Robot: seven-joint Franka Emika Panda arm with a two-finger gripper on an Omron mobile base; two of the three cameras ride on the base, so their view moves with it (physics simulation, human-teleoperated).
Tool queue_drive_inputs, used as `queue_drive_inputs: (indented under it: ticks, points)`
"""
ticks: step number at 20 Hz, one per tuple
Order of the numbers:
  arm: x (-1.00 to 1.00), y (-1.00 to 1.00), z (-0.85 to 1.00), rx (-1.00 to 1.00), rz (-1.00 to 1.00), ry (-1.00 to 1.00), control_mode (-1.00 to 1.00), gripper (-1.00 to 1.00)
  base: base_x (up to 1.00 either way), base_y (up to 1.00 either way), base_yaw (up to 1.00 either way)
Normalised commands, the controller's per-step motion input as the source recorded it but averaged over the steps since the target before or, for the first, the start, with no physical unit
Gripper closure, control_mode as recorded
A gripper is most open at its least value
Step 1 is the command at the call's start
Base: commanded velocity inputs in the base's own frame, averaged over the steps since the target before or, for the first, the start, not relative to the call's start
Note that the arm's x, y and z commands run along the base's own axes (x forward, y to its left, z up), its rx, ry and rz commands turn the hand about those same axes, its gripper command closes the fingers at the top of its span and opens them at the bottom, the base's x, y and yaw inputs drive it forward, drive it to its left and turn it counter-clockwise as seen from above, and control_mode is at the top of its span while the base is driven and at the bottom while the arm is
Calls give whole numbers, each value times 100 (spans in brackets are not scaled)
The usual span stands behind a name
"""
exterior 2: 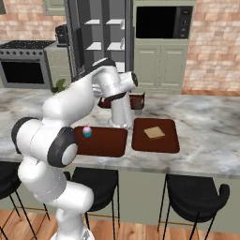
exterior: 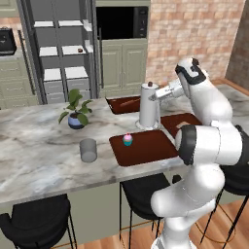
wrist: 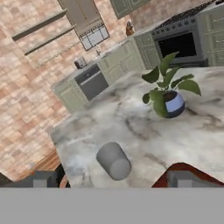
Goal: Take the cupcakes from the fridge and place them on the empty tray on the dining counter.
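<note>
**One cupcake down, more waiting in the fridge**

At frame centre in the left base view, a cupcake (exterior: 127, 139) sits on the empty tray (exterior: 146, 151) on the dining counter (exterior: 39, 146). Spread wide and holding nothing, the gripper (wrist: 111, 180) hovers over the marble. Next, judging by this, comes a return to the open fridge (exterior: 61, 48) at upper left, where a small dark item (exterior: 79, 49) rests on a shelf

Paper-towel roll (exterior: 149, 105) beside tray (exterior: 151, 151)
</note>
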Motion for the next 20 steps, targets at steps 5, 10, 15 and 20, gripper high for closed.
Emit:
queue_drive_inputs:
  ticks: [5,10,15,20]
  points:
    - [-100,-7,94,-33,-27,0,-100,-100,0,0,0]
    - [-84,-13,39,-30,-50,1,-100,-100,0,0,0]
    - [-84,-15,-8,-14,-55,-14,-100,-100,0,0,0]
    - [-62,-15,-25,0,-46,-26,-100,-100,0,0,0]
